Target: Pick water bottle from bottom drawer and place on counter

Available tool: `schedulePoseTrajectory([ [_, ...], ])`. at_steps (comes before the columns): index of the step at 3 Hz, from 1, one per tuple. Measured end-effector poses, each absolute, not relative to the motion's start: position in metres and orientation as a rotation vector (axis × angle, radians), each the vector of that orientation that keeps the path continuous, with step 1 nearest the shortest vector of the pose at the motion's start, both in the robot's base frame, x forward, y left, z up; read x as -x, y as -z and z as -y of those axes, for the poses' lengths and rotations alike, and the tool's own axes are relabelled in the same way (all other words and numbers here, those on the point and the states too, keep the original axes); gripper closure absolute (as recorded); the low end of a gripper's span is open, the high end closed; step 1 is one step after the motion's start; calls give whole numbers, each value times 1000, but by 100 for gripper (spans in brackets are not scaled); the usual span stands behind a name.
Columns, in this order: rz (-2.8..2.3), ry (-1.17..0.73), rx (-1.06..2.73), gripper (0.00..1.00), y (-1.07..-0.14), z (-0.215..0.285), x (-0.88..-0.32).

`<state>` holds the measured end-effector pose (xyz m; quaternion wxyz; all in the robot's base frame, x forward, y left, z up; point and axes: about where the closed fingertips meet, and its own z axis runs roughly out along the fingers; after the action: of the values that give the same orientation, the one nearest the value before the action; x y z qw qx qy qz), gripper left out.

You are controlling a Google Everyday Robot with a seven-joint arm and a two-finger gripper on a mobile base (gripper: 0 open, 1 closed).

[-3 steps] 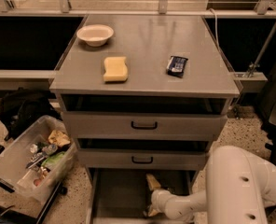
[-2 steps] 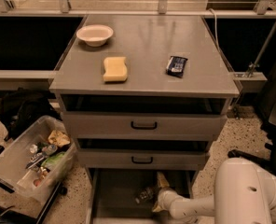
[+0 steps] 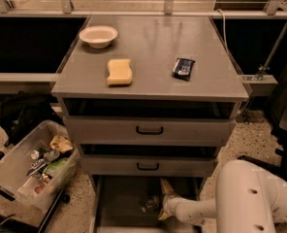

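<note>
The bottom drawer [image 3: 119, 203] stands pulled out below two shallower drawers. On its grey floor lies the water bottle [image 3: 150, 204], small and clear. My gripper [image 3: 161, 201] reaches into the drawer from the right on a white arm [image 3: 250, 200]. It is open: one tan finger [image 3: 166, 187] points toward the back and the other sits lower, near the drawer's front. The bottle lies just left of the gap between them, and I cannot tell whether they touch it. The counter [image 3: 148, 47] is the cabinet's flat grey top.
On the counter are a white bowl [image 3: 98, 35], a yellow sponge [image 3: 119, 72] and a dark snack packet [image 3: 183, 68]. A clear bin [image 3: 17, 171] of odds and ends and a black bag [image 3: 20, 115] sit on the floor to the left.
The gripper has shifted a little inside the drawer and its fingers still stand spread. The bottle shows to their left, still lying on the drawer floor.
</note>
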<state>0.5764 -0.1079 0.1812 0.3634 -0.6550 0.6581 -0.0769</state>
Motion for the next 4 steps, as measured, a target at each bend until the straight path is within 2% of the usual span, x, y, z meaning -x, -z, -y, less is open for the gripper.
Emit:
schedulePoseTrajectory([
  [2,-1599,52,1992,0,-157,92,-580],
  [4,-1605,-7,1958,0,-139,86,-590],
])
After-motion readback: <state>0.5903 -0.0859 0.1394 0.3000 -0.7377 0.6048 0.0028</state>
